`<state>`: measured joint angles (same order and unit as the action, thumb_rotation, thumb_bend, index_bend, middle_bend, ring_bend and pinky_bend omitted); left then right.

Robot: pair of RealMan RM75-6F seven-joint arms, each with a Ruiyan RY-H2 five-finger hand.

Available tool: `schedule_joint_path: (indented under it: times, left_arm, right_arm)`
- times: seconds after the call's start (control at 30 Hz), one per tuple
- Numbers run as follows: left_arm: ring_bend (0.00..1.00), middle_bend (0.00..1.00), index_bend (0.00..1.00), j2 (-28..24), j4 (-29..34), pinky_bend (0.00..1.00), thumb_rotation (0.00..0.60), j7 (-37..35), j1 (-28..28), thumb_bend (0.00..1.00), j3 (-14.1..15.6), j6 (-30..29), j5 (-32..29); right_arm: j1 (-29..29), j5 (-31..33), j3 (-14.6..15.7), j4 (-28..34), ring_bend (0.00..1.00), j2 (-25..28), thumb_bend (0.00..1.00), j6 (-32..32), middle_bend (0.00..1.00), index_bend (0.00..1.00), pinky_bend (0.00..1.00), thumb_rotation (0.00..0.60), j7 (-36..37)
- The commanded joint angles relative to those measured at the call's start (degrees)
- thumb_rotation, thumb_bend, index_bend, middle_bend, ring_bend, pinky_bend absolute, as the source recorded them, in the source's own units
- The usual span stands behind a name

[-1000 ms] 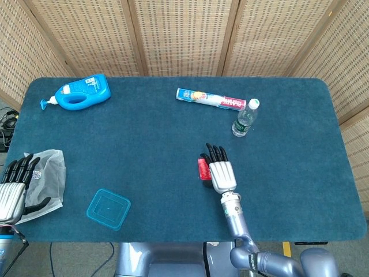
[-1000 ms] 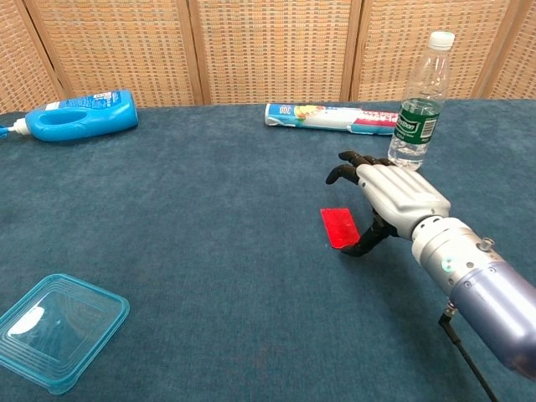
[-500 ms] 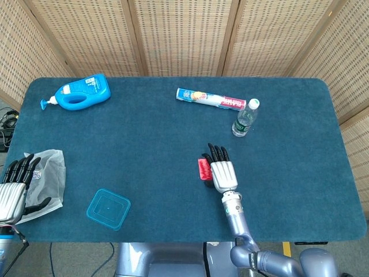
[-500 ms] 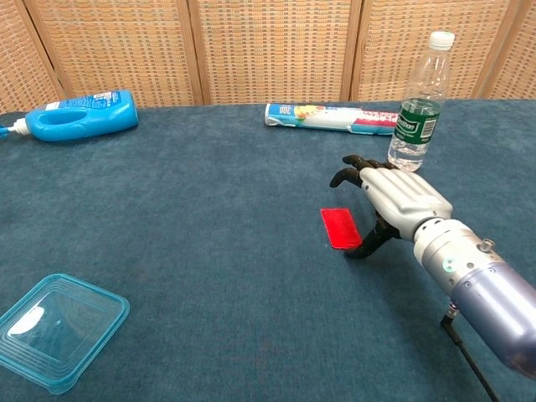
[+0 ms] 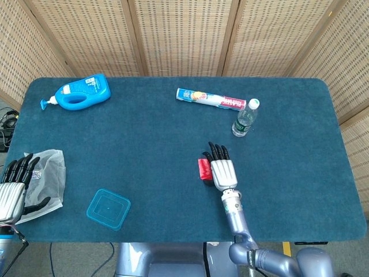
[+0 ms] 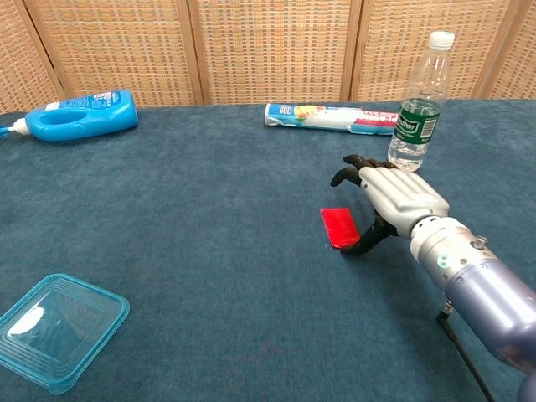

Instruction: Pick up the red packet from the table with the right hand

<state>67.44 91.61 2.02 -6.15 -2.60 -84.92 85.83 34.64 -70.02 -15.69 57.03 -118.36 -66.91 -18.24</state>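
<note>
The red packet (image 5: 203, 169) (image 6: 338, 227) lies flat on the blue table, near its front middle. My right hand (image 5: 221, 170) (image 6: 391, 198) hovers just to the packet's right, fingers arched over the cloth and thumb reaching down beside the packet's near right edge. Nothing sits in that hand; whether the thumb touches the packet is unclear. My left hand (image 5: 14, 187) hovers at the table's front left corner, fingers apart, above a clear plastic bag (image 5: 51, 176).
A blue detergent bottle (image 5: 81, 92) lies at the back left. A long printed packet (image 5: 210, 99) and an upright water bottle (image 5: 245, 118) stand behind the right hand. A blue plastic lid (image 5: 108, 209) sits front left.
The right hand has shifted slightly toward the packet and settled a little lower; the packet has not moved. The left hand is still.
</note>
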Motion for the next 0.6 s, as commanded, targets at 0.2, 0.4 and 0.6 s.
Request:
schedule_joint_path:
  times: [0.2,0.4,0.6]
  left_arm:
    - [0.0,0.0,0.0,0.03,0.0,0.0,0.6,0.02,-0.05,0.19,0.03,0.17,-0.05]
    - [0.0,0.0,0.0,0.0,0.08,0.0,0.6,0.02,-0.05,0.19,0.03,0.18,-0.08]
    - [0.0,0.0,0.0,-0.03,0.13,0.0,0.6,0.05,-0.03,0.19,0.08,0.14,0.01]
  right_arm:
    - [0.61,-0.07,-0.81,-1.82,0.0,-0.58,0.28,0.07,0.0,0.35,0.0,0.6,1.14]
    - [0.67,-0.42,-1.14,-2.97,0.0,-0.98,0.28,-0.61,0.0,0.47,0.0,0.6,2.51]
    - [0.51,-0.49,-0.81,-3.45,0.0,-1.17,0.29,-0.4,0.0,0.49,0.0,0.6,2.77]
